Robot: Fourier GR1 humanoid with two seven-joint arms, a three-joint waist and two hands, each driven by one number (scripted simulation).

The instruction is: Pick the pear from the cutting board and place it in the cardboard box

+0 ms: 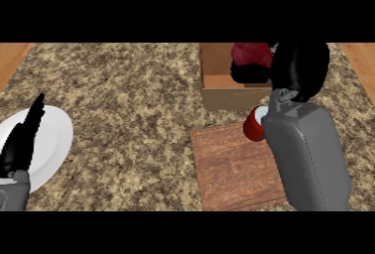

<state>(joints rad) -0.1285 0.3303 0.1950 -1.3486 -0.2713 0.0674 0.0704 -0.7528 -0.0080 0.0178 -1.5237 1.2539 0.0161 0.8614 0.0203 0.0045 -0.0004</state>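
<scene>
My right hand (299, 64) is over the open cardboard box (218, 69) at the counter's far side. Its fingers curl round a dark red pear (251, 52), which sits above the box's right part. The fingers hide the pear's lower half. The wooden cutting board (233, 171) lies nearer to me, with my right forearm crossing its right side. At the view's left edge my left hand (18, 144) rests open, fingers straight, over a white plate (53, 139).
A red round thing with a pale top (254, 126) sits at the board's far right corner, partly behind my right forearm. Wooden strips edge the speckled counter (124, 99) at both far corners.
</scene>
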